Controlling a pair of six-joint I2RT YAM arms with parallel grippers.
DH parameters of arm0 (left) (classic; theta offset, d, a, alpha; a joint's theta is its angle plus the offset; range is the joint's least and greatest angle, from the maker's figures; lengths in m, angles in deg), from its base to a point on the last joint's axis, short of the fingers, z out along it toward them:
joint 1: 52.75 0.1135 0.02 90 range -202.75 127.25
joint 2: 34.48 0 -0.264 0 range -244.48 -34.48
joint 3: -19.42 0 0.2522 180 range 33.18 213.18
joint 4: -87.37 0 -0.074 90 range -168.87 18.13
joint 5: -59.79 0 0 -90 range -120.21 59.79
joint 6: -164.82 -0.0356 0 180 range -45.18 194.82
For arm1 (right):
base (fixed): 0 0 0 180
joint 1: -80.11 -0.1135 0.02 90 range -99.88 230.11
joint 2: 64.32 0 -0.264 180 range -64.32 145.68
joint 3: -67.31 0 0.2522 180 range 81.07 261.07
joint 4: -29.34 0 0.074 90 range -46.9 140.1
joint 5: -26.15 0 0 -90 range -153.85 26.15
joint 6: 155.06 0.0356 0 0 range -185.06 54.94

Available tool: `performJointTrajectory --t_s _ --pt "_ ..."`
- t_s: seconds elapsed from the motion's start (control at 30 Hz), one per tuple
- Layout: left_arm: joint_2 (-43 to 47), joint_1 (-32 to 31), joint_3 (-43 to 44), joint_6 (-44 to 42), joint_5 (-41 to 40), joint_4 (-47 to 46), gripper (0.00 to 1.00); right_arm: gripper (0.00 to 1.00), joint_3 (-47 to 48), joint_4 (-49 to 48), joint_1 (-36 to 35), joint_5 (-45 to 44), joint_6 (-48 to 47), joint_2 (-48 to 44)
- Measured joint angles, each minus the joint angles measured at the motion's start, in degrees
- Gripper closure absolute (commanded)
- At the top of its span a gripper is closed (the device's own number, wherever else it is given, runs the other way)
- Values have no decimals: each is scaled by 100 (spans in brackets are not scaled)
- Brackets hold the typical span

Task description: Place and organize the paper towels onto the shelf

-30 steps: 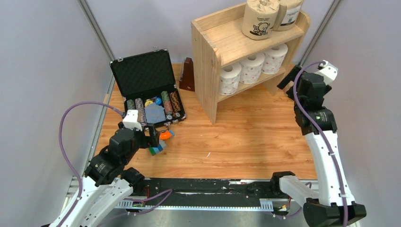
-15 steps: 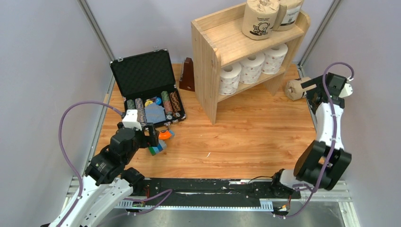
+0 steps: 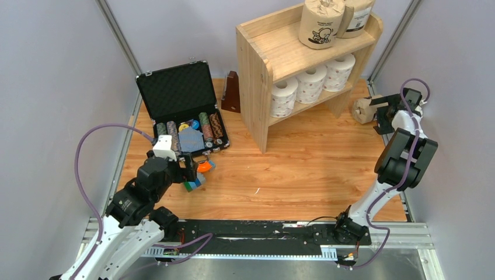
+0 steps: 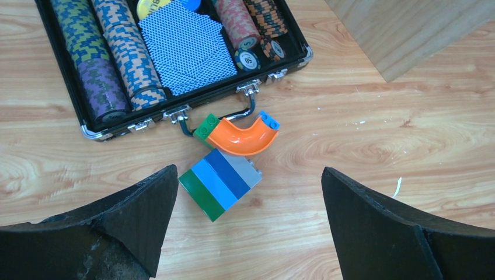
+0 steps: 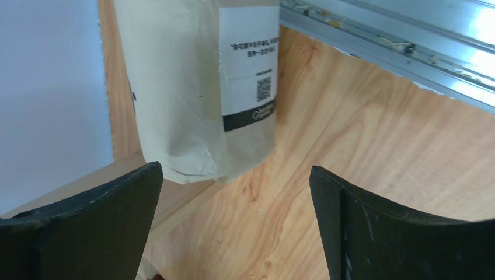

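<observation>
With five paper towels (image 3: pixel 311 83) on the shelf (image 3: pixel 254 87), the step in hand is fetching the last kraft roll (image 3: pixel 362 109), lying on the tabletop (image 3: pixel 303 169) beside it; the right gripper (image 5: pixel 234 172) (wide open and empty, like the left gripper (image 4: pixel 248 175)) needs to straddle it, then close.

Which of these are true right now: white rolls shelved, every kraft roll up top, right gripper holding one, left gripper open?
1. Three white rolls sit on the shelf's lower tier. True.
2. All three kraft rolls stand on its top. False: two do; the third kraft roll lies on the table, right of the shelf.
3. The right gripper is shut on a roll. False: it is open, gripping nothing.
4. The left gripper is open above the toy blocks. True.
</observation>
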Motion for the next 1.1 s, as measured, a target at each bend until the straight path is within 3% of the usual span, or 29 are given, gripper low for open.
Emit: performJointTrajectory --t_s 0.6,0.67,0.83,1.1 --pt "-396 0 0 -15 164 -37 0 1 551 -601 -227 -232 533 907" --pt "-396 0 0 -15 164 -37 0 4 564 -715 -251 -251 533 975" --pt "-396 0 0 -17 162 -37 0 22 584 -1034 -284 -188 452 1115" --pt "-378 0 0 -24 208 -37 0 32 9 -1646 -264 -24 190 874"
